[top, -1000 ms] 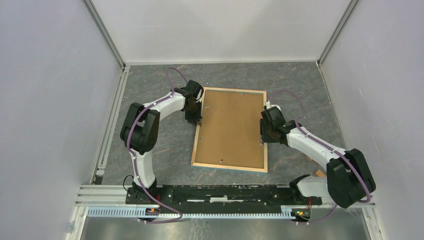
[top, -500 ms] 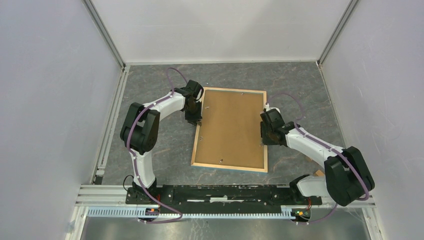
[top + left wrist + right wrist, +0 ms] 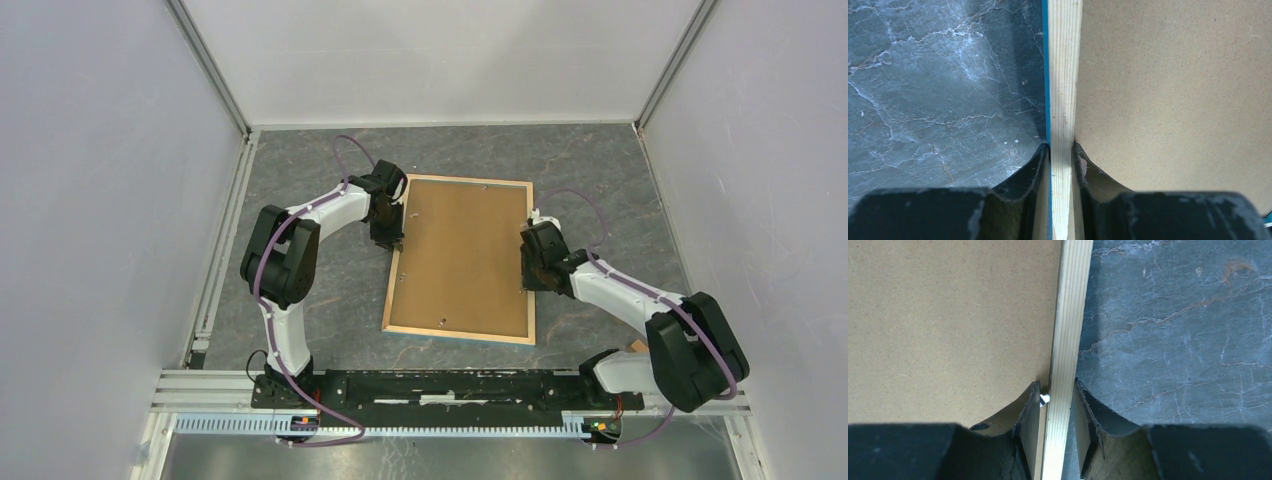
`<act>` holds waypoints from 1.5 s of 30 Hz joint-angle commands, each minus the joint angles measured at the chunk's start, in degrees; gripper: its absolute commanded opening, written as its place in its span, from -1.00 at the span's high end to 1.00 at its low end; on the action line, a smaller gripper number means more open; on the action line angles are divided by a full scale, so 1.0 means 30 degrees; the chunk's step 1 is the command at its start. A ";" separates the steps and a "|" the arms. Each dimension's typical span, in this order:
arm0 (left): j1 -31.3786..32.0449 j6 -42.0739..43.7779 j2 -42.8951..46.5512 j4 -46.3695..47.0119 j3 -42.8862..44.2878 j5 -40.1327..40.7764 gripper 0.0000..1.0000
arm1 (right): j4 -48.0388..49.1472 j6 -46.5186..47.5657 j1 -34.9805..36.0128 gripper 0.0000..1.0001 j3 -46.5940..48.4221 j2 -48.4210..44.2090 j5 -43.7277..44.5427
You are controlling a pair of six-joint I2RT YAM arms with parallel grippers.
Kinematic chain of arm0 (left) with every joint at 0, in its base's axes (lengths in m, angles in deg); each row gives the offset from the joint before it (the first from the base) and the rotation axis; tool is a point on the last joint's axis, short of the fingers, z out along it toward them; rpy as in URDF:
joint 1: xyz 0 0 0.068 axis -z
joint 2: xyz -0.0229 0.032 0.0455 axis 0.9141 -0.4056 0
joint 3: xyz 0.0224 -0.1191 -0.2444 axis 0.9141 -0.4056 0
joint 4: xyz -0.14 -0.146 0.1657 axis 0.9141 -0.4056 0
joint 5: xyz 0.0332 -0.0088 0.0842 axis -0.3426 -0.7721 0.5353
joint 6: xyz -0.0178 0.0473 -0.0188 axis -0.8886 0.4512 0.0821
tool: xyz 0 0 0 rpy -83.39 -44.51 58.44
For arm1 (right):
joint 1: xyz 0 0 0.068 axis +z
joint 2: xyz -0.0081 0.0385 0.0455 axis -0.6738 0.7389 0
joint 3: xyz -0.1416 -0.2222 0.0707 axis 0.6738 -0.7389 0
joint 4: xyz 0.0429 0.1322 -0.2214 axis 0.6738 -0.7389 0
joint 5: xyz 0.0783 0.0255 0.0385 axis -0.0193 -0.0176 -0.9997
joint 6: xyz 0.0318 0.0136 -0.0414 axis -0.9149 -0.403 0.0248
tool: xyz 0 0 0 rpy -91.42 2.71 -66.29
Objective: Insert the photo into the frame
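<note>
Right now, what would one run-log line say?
frame: back up, board in | left end effector: shut on left rim | right end effector: straddling right rim, grip unclear | photo: not visible

On table [image 3: 600,170] — frame [image 3: 458,334], backing board [image 3: 462,255] inside its rim.

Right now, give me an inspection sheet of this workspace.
Surface: dark grey marbled table.
Job's things: large wood-rimmed, blue-edged rectangular frame lies face down, plain brown backing board in it; photo not seen.
Clutter: small tan scraps by the right arm's base.
Grippers: left gripper, jaws pinch the frame's left rim; right gripper, jaws straddle its right rim, grip unclear.
Cables: purple cables run along both arms.
Surroundings: white enclosure walls; metal rail at the near edge.
</note>
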 commanded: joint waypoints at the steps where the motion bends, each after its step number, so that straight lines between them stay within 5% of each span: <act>1: -0.0083 -0.0322 -0.0392 0.0063 0.0040 0.0180 0.92 | -0.1496 -0.0596 0.0226 0.34 -0.1731 0.0081 0.0036; 19: -0.0081 -0.0571 -0.0266 0.0254 -0.0077 -0.0537 0.95 | 0.1137 -0.2730 -0.0535 0.05 -0.2604 -0.4297 -0.1178; 28: -0.0079 -0.0600 -0.0145 0.0327 -0.0174 -0.0664 0.96 | 0.1327 -0.3193 -0.0551 0.25 -0.2782 -0.3645 -0.0405; 45: -0.0059 -0.0629 -0.0172 0.0369 -0.0208 -0.0862 0.96 | 0.1936 -0.3573 -0.0550 0.21 -0.2816 -0.2973 -0.0185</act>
